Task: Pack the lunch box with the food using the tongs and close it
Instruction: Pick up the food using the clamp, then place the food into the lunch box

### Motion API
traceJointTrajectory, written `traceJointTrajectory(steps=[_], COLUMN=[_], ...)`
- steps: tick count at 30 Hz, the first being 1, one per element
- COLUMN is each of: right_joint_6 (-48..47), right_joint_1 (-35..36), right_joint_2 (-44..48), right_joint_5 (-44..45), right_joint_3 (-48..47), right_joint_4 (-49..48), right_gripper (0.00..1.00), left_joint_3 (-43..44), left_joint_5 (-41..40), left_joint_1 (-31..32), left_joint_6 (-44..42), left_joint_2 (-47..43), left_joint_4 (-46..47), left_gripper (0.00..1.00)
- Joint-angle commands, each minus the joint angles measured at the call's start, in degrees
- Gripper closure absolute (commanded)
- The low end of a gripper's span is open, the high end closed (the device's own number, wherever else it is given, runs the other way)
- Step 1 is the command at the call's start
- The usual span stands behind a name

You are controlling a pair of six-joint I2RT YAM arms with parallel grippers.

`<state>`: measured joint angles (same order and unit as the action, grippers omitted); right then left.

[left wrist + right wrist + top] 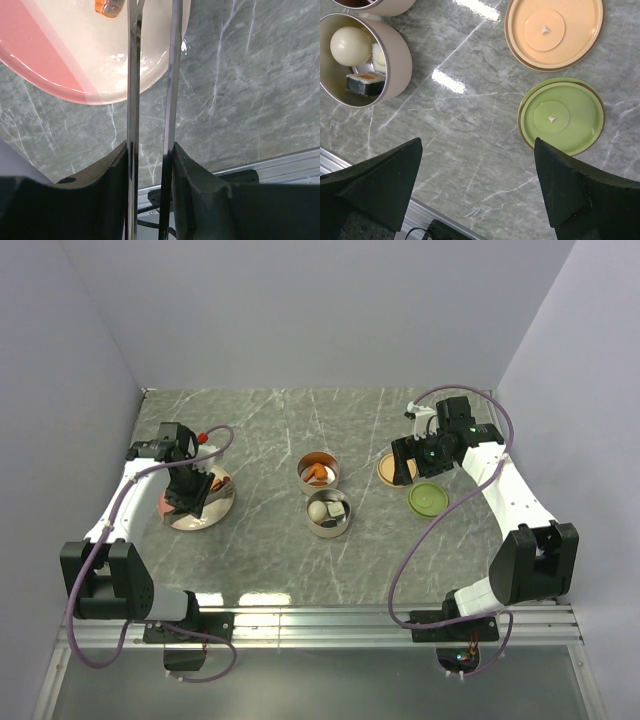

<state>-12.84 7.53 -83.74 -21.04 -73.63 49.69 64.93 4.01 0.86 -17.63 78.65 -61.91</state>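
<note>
We are mid-packing: left gripper point(150, 156) pinches the tongs point(132, 75), tips over the pink plate point(60, 65) beside an orange chunk point(109, 7); right gripper point(477, 172) gapes, well off the plate. Next we must squeeze that chunk

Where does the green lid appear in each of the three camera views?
Top external: the green lid lies right of centre, at middle height.
Left wrist: not in it.
Right wrist: the lid is right of centre.
Shared landmark: the pale orange lid, just beyond it in both.
</note>
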Motion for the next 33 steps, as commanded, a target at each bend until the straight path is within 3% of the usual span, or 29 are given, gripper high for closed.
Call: traceJointTrajectory(steps=[1, 9, 21, 24, 33], right_joint_6=[0.27, 0.36, 0.27, 0.45, 0.62], right_joint_1=[0.38, 0.38, 0.38, 0.47, 0.47], right_joint_2=[1.21, 0.95, 1.13, 1.04, 0.86], right_joint_5=[0.03, -0.06, -0.32, -0.50, -0.76], right_joint_3=[-1.70, -1.70, -0.99, -0.99, -1.87], right_joint_4=[-1.44, -1.53, -1.88, -2.06, -1.62], right_gripper=[0.00, 0.00, 0.00, 0.00, 0.00], left_joint_3=[1.17, 1.87, 3.97, 8.87, 22.33], left_joint_5=[0.03, -0.67, -2.25, 3.70, 10.05], left_joint_1=[0.37, 0.37, 0.28, 0.37, 13.10], left_joint_6=[0.75, 0.58, 0.40, -0.04, 2.07], left_joint_2=[-1.30, -4.29, -7.37, -7.02, 1.40], left_joint_4=[0.04, -1.90, -2.86, -4.01, -3.74], left_gripper=[0.66, 0.77, 0.82, 0.82, 0.82])
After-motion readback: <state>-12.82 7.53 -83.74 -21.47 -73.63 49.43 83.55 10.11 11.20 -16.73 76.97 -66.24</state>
